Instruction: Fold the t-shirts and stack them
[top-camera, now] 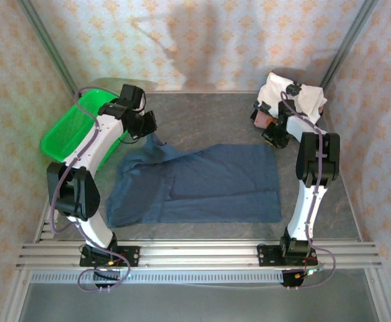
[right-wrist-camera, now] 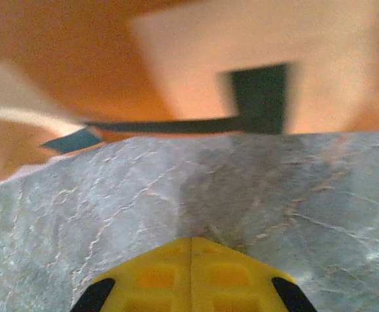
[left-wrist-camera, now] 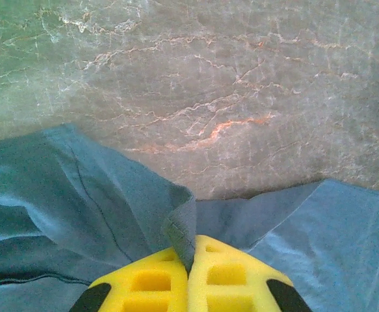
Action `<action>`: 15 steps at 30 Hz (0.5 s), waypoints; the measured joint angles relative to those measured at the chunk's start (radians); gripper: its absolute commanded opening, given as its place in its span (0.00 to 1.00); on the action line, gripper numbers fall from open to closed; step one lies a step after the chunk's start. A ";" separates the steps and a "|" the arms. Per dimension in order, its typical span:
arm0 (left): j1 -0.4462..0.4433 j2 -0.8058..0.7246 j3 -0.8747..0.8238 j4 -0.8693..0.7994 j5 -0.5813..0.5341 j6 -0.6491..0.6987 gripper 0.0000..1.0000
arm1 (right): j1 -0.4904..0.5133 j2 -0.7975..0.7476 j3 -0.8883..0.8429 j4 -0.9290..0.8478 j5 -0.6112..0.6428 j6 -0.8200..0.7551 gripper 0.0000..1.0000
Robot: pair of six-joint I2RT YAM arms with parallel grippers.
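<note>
The slate-blue t-shirt (top-camera: pixel 202 184) lies spread flat across the middle of the table (top-camera: pixel 208 111). Its far-left corner is lifted and pinched between the closed fingers of the left gripper (left-wrist-camera: pixel 190 255), beside the green mesh basket (top-camera: pixel 71 131). The white t-shirt with black patches (top-camera: pixel 299 97) and the brown/orange t-shirt (top-camera: pixel 261 121) sit heaped in the far-right corner. Near them the right gripper (right-wrist-camera: pixel 190 246) is closed on nothing, above bare tabletop.

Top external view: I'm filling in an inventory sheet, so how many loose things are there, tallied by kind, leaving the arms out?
T-shirts: 3 (slate-blue shirt spread flat, white shirt with black patches, brown/orange shirt mostly hidden)
Baskets: 1 (green basket)
Total: 4
</note>
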 measured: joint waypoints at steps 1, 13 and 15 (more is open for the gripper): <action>0.000 0.006 0.015 -0.010 -0.008 0.006 0.00 | 0.003 0.000 0.003 0.000 -0.002 0.003 0.00; 0.019 0.045 0.193 -0.112 -0.139 0.132 0.00 | 0.009 -0.075 0.008 0.014 0.051 -0.018 0.00; 0.019 0.050 0.210 -0.127 -0.166 0.160 0.00 | 0.009 -0.101 0.008 0.026 0.060 -0.025 0.00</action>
